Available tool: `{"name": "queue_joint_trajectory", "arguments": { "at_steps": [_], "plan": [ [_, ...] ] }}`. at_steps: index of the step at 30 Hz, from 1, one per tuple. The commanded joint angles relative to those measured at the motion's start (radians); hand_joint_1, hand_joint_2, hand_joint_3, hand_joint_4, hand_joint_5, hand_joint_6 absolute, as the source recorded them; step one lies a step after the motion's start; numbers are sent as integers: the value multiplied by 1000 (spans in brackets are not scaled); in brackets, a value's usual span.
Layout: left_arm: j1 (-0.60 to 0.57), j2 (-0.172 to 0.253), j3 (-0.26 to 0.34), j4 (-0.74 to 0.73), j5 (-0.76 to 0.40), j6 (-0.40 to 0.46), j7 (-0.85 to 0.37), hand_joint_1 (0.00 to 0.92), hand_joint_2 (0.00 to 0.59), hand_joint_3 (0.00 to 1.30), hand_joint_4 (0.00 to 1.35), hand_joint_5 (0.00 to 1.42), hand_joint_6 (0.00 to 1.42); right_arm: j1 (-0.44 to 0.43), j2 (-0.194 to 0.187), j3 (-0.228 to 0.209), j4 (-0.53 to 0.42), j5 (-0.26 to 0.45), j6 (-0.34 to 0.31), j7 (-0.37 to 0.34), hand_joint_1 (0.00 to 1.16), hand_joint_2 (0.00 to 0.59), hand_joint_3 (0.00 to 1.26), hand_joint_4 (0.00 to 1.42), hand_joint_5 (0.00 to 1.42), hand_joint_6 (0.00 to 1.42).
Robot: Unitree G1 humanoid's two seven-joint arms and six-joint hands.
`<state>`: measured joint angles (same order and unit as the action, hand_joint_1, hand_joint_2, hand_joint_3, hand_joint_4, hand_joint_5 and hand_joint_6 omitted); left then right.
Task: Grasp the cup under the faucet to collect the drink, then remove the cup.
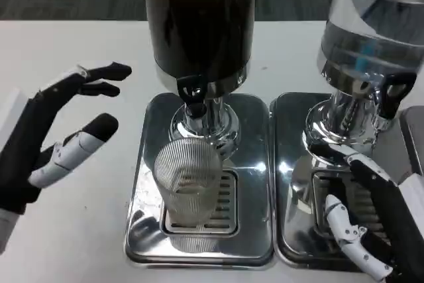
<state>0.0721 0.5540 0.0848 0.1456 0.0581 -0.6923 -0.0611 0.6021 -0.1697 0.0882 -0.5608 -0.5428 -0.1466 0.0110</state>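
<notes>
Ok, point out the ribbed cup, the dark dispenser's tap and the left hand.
ribbed cup [187, 180]: head view, its fluted side wall.
dark dispenser's tap [193, 91]: head view, black tap handle.
left hand [50, 140]: head view, the palm.

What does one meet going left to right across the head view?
Left robot hand → ribbed cup on the left drip tray under the dark dispenser → clear dispenser → right robot hand.

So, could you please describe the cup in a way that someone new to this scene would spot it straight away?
Find the dark drink dispenser, the left of the two on the white table. Below its black faucet, on the drain grate of the shiny metal drip tray, stands the cup. It is clear with fine vertical ribs, the only drinking vessel; the neighbouring tray carries none.
</notes>
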Motion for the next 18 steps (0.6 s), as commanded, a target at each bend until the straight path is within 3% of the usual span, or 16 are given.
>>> {"name": "queue_joint_trajectory", "arguments": {
  "at_steps": [1, 10, 18],
  "plan": [
    [-41, 38, 34, 9, -166, 2, -142, 0, 78, 403, 354, 428, 394, -2, -4, 2, 8, 7, -7, -7, 435, 586, 273, 174, 144, 128],
    [-79, 40, 102, -15, -485, 191, -451, 0, 61, 415, 334, 395, 354, -25, -2, 17, 17, -3, -4, -11, 436, 586, 273, 174, 144, 128],
    [-104, 28, 140, -40, -604, 363, -599, 0, 51, 420, 333, 388, 340, -41, -1, 18, 27, 6, 0, -8, 440, 586, 273, 174, 144, 128]
  ]
}}
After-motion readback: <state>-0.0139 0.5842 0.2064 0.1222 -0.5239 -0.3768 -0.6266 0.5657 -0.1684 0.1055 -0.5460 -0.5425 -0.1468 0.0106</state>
